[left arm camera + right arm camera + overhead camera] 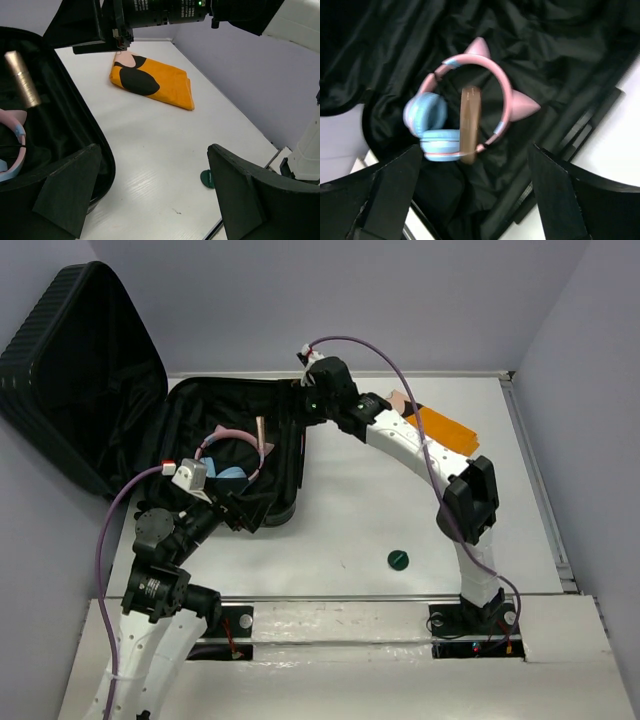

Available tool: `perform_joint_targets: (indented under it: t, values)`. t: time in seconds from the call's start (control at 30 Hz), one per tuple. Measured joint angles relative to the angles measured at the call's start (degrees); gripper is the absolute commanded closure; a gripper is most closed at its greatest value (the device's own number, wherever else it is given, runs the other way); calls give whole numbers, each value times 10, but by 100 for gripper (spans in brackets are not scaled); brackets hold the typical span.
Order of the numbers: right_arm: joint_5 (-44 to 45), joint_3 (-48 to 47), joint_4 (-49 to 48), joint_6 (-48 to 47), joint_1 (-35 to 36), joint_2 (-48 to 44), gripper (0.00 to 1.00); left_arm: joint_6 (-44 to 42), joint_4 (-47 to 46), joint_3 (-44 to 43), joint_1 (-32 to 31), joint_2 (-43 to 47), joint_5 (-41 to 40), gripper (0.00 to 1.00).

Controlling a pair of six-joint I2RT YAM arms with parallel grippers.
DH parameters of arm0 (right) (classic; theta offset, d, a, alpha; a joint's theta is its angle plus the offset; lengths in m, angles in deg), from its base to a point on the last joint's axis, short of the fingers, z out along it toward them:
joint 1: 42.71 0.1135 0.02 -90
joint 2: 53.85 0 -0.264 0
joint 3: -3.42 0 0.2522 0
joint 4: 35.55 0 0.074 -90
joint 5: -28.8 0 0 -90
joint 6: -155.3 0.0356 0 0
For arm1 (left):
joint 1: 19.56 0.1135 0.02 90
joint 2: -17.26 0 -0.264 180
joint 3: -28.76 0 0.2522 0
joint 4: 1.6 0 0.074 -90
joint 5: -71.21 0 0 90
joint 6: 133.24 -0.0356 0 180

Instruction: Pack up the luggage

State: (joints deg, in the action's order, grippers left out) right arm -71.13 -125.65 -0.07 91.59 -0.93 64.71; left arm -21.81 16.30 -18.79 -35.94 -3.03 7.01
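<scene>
Looking down past our right gripper, we find it spread wide and holding nothing, hanging over the open luggage, whose black lining fills the space beneath its fingers. Directly under the gap between those fingers lie pink cat-ear headphones with blue cushions, and a bronze-coloured tube, just released, is falling towards them. Our left gripper is likewise wide apart and empty, by the case's near corner. The rim curves past its left finger, and we cannot tell whether they touch. Ahead of this gripper, out on the white table, a folded orange cloth with black patches lies partly beneath the right arm. A small green cap sits on the table well away from the left gripper. The case's ribbed lid stands raised, away from both grippers.
</scene>
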Motion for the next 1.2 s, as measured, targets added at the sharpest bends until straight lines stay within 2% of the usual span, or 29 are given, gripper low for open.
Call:
perform_joint_targets:
  t: [0.1, 0.23, 0.37, 0.47, 0.6, 0.83, 0.93, 1.03, 1.07, 1.13, 1.2]
  values:
    - [14, 48, -10, 8, -9, -20, 13, 0, 0, 0, 0, 4, -3, 1]
    - [89, 295, -1, 10, -32, -157, 22, 0, 1, 0, 0, 14, -4, 1]
    - [160, 517, 34, 28, -47, -309, 24, 0, 0, 0, 0, 22, -5, 1]
    - [174, 639, 86, 68, -46, -408, 24, 0, 0, 0, 0, 25, -5, 1]
    - [170, 735, 134, 115, -45, -485, 23, 0, 0, 0, -1, 30, -6, 1]
    - [159, 776, 202, 159, -45, -529, 23, 0, 0, 0, -5, 43, -9, 1]
    - [151, 776, 196, 166, -44, -511, 32, 0, 1, 0, -8, 47, -11, 1]
    - [137, 776, 175, 170, -34, -467, 55, 0, 1, 0, -12, 50, -12, 1]
    - [136, 776, 167, 172, -30, -454, 76, 0, 2, 0, -13, 51, -13, 1]
    - [133, 774, 155, 176, -18, -428, 89, 0, 2, 0, -13, 51, -14, 1]
    - [130, 768, 150, 174, -13, -420, 93, 0, 2, 0, -15, 51, -17, 1]
